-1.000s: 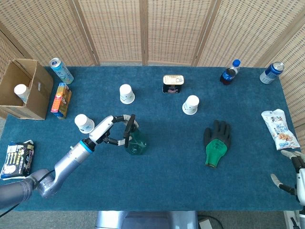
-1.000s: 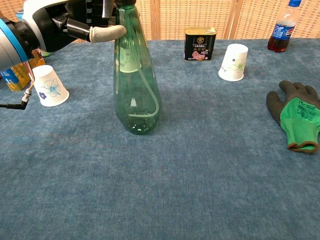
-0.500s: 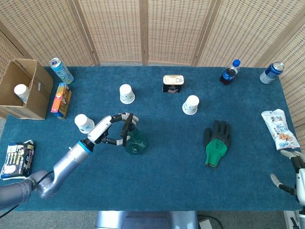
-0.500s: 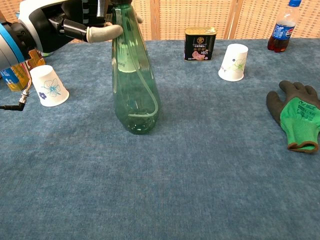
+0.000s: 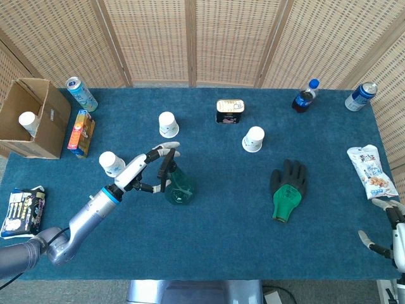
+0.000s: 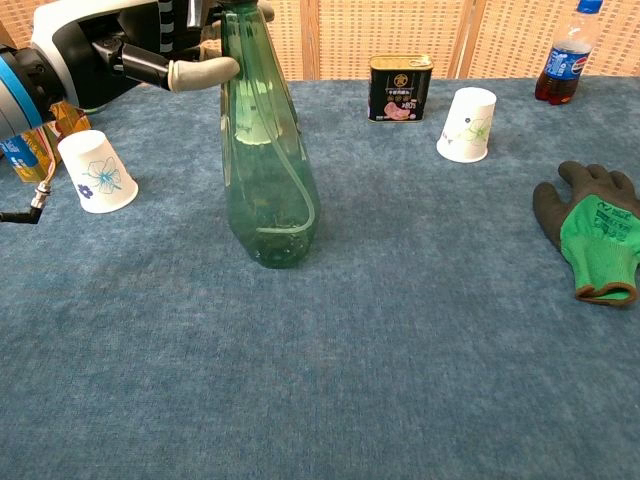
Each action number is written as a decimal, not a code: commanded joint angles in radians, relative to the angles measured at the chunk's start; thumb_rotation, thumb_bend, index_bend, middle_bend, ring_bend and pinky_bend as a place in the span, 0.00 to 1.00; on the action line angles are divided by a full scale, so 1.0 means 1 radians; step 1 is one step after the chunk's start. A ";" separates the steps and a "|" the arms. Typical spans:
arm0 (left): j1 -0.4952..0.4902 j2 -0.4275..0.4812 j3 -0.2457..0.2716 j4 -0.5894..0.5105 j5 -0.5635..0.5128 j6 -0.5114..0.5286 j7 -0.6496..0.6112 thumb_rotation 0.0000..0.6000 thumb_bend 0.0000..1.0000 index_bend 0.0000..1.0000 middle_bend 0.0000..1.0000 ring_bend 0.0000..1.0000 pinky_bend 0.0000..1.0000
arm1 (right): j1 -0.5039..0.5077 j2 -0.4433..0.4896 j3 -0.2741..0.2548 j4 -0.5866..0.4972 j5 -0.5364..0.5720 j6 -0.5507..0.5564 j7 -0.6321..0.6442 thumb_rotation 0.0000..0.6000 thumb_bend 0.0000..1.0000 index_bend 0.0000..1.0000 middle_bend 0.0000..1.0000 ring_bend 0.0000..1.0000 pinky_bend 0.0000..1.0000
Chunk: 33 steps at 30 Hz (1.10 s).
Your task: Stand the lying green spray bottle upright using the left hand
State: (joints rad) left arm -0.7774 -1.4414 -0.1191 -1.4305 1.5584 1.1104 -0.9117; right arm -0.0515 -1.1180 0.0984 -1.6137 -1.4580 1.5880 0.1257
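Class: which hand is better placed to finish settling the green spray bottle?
Left. The left hand is at the spray bottle neck; the right hand is over by the table's right edge.

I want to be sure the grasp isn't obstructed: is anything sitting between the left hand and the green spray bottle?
Nothing visible does. The left hand is right at the upper part of the green spray bottle, which stands upright on the blue tabletop. The nearest paper cup sits off to the side, apart from both.
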 commanded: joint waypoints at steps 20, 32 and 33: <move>0.005 0.020 0.009 -0.014 0.002 -0.007 0.002 0.76 0.27 0.02 0.00 0.00 0.07 | 0.003 0.002 0.001 -0.003 0.002 -0.005 0.003 1.00 0.25 0.24 0.30 0.18 0.33; 0.009 0.042 0.020 -0.025 0.015 -0.006 -0.005 0.52 0.23 0.00 0.00 0.00 0.00 | 0.004 0.004 0.002 -0.007 0.000 -0.003 0.004 1.00 0.25 0.24 0.30 0.18 0.33; 0.010 0.046 0.023 -0.027 0.017 -0.007 -0.005 0.52 0.23 0.00 0.00 0.00 0.00 | 0.004 0.004 0.001 -0.007 -0.001 -0.003 0.004 1.00 0.25 0.24 0.30 0.18 0.33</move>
State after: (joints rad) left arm -0.7681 -1.3982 -0.0987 -1.4552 1.5732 1.1043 -0.9172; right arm -0.0478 -1.1141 0.0999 -1.6213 -1.4590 1.5849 0.1297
